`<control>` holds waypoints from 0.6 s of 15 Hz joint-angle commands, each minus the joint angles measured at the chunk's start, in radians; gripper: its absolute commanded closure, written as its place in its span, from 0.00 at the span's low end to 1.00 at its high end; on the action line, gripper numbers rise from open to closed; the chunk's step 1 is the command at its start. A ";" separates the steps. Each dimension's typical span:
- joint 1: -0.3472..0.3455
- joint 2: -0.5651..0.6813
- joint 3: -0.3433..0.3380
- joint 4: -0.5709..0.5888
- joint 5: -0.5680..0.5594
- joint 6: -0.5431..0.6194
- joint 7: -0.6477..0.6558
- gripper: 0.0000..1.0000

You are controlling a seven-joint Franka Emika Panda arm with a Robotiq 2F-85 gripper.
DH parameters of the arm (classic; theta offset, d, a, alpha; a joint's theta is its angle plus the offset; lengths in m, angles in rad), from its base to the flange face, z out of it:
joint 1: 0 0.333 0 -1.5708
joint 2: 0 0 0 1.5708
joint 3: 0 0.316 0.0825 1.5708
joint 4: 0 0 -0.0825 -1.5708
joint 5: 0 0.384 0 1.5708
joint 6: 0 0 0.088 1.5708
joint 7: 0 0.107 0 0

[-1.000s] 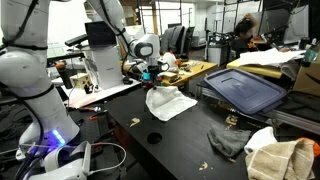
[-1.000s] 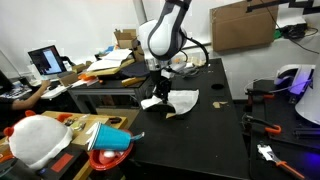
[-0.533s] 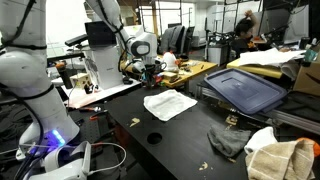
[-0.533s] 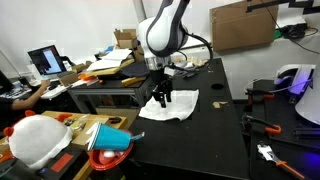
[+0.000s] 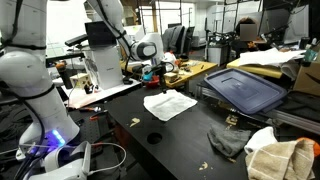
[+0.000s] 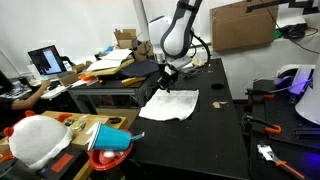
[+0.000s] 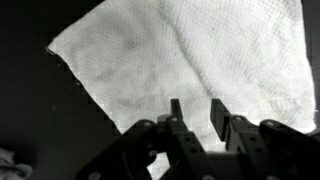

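A white textured cloth [image 5: 170,104] [image 6: 170,104] lies spread flat on the black table [image 5: 180,150] [image 6: 200,140]. My gripper [image 5: 152,72] [image 6: 165,72] hangs above the cloth's far edge, clear of it in both exterior views. In the wrist view the cloth [image 7: 190,55] fills most of the picture, with one corner pointing left. The gripper [image 7: 197,112] shows two dark fingers [image 7: 218,115] standing apart with nothing between them; only the cloth below shows through the gap.
A blue bin lid [image 5: 245,88], a grey rag [image 5: 228,142] and a beige towel [image 5: 280,158] lie to one side of the cloth. A small dark hole [image 5: 154,138] sits near the table edge. A cluttered wooden desk [image 6: 100,75], a blue cup [image 6: 110,140] and tools [image 6: 270,125] flank the table.
A second ago the gripper held a corner of the cloth lifted off the table. It let go, the cloth settled flat, and the gripper rose and drew back toward the far edge.
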 commanded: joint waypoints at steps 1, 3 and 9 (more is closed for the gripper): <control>0.114 0.054 -0.083 0.002 -0.053 -0.015 0.273 0.93; 0.141 0.086 -0.072 0.016 -0.034 -0.037 0.382 1.00; 0.179 0.135 -0.036 0.018 -0.025 -0.062 0.583 1.00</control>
